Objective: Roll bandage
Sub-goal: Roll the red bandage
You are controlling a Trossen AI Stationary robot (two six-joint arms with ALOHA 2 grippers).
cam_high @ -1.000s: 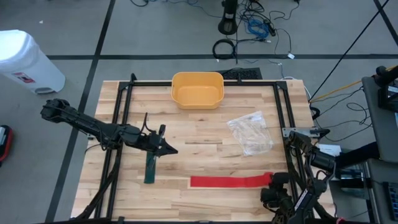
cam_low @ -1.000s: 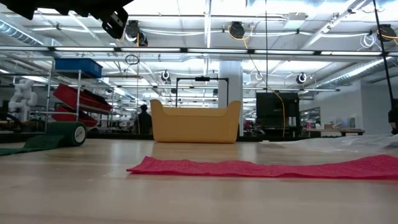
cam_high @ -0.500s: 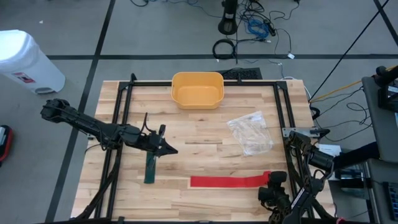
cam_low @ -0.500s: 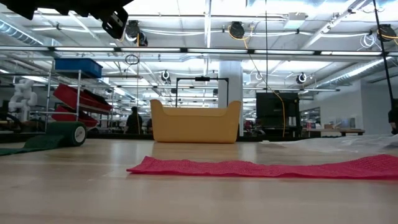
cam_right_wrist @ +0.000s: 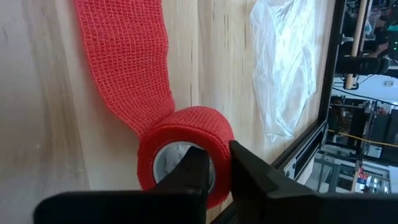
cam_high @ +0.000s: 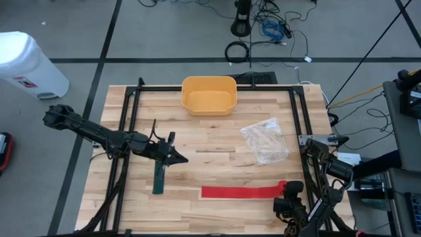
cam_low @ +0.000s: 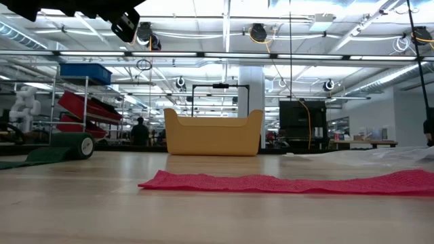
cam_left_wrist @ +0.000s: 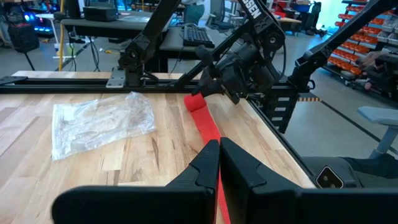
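From above, the red bandage (cam_high: 242, 191) is lying unrolled in a long flat strip along the near part of the worktop (cam_high: 210, 141), with its rolled end at the right, under the right gripper (cam_high: 287, 195). That overhead picture is not showing how the fingers are meeting the roll. The right wrist view is: the two dark fingers (cam_right_wrist: 194, 175) are pressing close together at the open end of the roll (cam_right_wrist: 186, 155), and look to be pinching its wall, one tip at the pale core and the other outside, while the loose strip is trailing away across the wood.

The left gripper (cam_high: 176, 158) is hanging over the left half of the worktop, above a dark green bandage (cam_high: 158, 179) lying partly unrolled. Its own wrist camera is showing the fingers (cam_left_wrist: 211, 168) closed tip to tip and holding nothing, and is looking straight along the red strip (cam_left_wrist: 211, 134) to the right gripper (cam_left_wrist: 214, 87) at the far end.

A crumpled clear plastic bag (cam_high: 264, 140) is lying right of centre, well apart from the red strip; it is also showing in both wrist views. A yellow tub (cam_high: 208, 95) is sitting at the far edge.

The low view is giving what the others are not: the red strip (cam_low: 285, 181) is lying slightly rumpled rather than flat, and the green roll (cam_low: 71, 146) is standing on its edge at the left. A person is showing small, far back in the room.
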